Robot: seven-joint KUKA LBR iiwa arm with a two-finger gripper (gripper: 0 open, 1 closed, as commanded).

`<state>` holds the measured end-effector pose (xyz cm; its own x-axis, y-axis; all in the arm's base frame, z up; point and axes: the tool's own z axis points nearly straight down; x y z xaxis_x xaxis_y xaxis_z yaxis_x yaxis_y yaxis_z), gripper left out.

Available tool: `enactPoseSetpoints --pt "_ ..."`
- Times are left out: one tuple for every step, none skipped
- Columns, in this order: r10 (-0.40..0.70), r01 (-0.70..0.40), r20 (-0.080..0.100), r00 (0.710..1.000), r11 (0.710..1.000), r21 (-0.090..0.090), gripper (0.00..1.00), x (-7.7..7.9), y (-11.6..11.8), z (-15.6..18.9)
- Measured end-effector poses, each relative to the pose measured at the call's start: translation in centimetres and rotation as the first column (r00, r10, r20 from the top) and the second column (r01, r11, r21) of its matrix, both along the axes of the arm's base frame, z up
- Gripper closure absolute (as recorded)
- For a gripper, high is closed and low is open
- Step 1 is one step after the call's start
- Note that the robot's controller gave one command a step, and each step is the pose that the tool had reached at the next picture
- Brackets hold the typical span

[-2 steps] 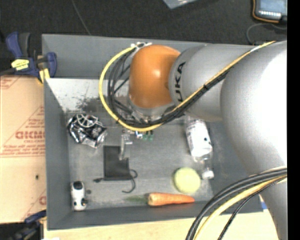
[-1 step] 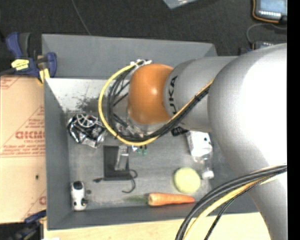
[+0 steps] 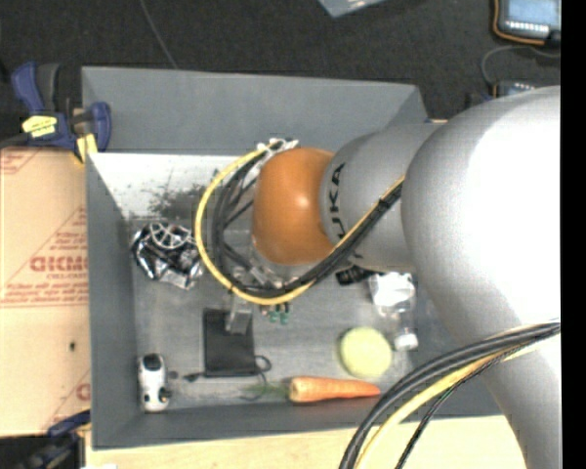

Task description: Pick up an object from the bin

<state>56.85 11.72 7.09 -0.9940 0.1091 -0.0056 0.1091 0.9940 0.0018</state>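
Observation:
My gripper (image 3: 240, 318) reaches down below the arm's wrist, in the middle of the bin. It is right over the upper edge of a flat black rectangular thing (image 3: 225, 348) that lies on the bin floor. Whether it touches that thing I cannot tell. A black and white wire-patterned ball (image 3: 166, 251) lies to the upper left of the gripper. A small white thing with a black spot (image 3: 153, 380) sits in the near left corner.
An orange carrot (image 3: 334, 390) lies along the front wall. A pale yellow-green round thing (image 3: 365, 352) sits just above it. A white crumpled thing (image 3: 392, 290) lies at the right, half under the arm, which covers the bin's right side.

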Motion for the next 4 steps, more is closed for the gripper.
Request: enactPoseSetpoints --pt "0.0 0.0 0.0 1.0 1.0 0.0 1.0 0.0 0.0 0.0" --pt "-0.001 0.001 0.0 1.0 1.0 0.0 1.0 0.0 0.0 0.1" --pt "-0.001 0.001 0.001 1.0 1.0 0.0 1.0 0.0 0.0 0.5" --pt "-0.002 0.002 -0.004 1.0 1.0 0.0 1.0 -0.1 -0.1 1.5"
